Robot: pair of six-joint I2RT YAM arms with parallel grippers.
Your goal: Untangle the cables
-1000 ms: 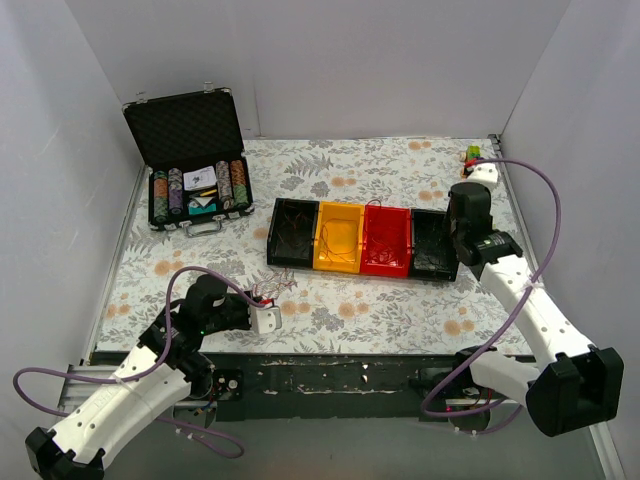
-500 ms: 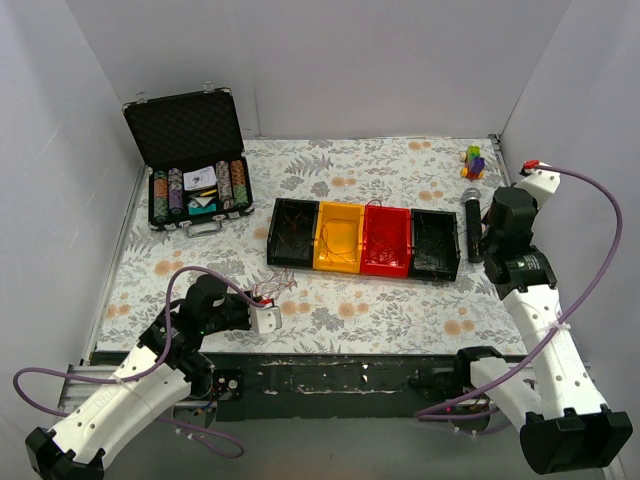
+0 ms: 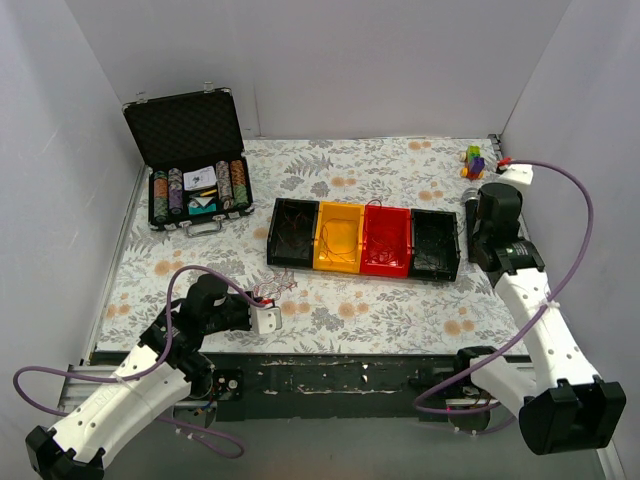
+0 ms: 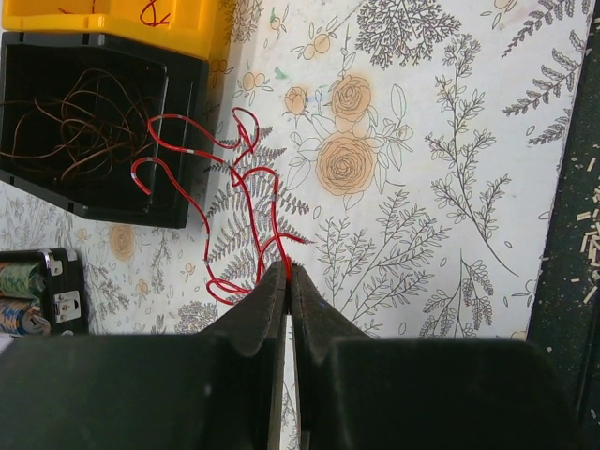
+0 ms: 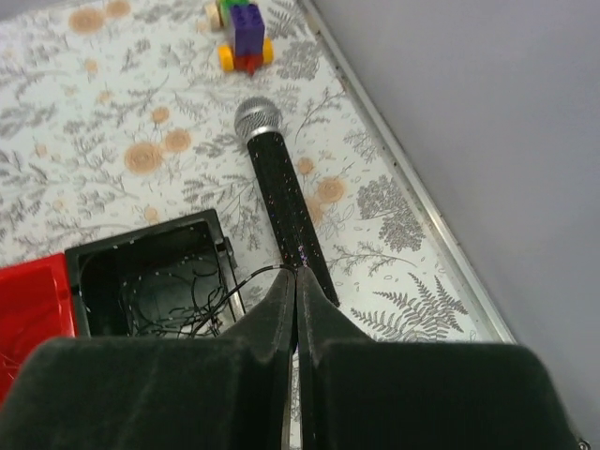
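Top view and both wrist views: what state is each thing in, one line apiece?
left hand: shut on red cables
right hand: shut on dark cable
red cables: looped loose on the table
dark cable: runs up out of black bin
poker chip case: lid open
microphone: lying flat

High rear camera overlooks the table (image 3: pixel 380 160); close downward wrist views share its left black bin (image 4: pixel 103 206) and right black bin (image 5: pixel 141 235).
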